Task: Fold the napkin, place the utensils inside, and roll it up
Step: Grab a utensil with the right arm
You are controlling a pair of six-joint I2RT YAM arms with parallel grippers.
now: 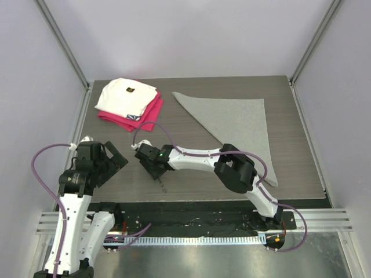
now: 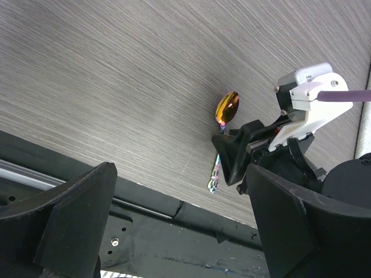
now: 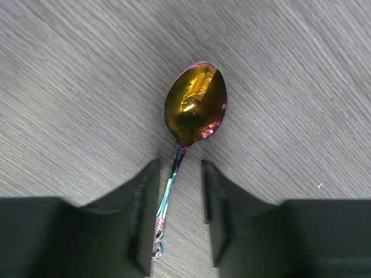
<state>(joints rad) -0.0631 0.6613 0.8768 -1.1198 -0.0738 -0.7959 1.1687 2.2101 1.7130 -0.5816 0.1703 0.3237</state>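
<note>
From above, the right claw (image 1: 155,171) hangs low over the spoon (image 1: 162,185) near the counter's (image 1: 197,110) front edge, well apart from the grey napkin (image 1: 237,124), which lies as a triangle at the far right. The left claw (image 1: 111,162) waits nearby. Over to the left wrist: its own jaws gape as wide as they go, holding nothing, and the spoon (image 2: 226,108) shows its golden bowl above the right claw (image 2: 235,157). Now the right wrist, the money shot: the spoon (image 3: 195,104) lies flat, long axis running between the jaws, bowl pointing away from the claw (image 3: 178,191), handle tail toward the near edge. The jaws stand half-spread astride the stem, gripping nothing yet. The stem hugs one pad, so I'd centre, press down to the counter, then pinch just behind the bowl.
</note>
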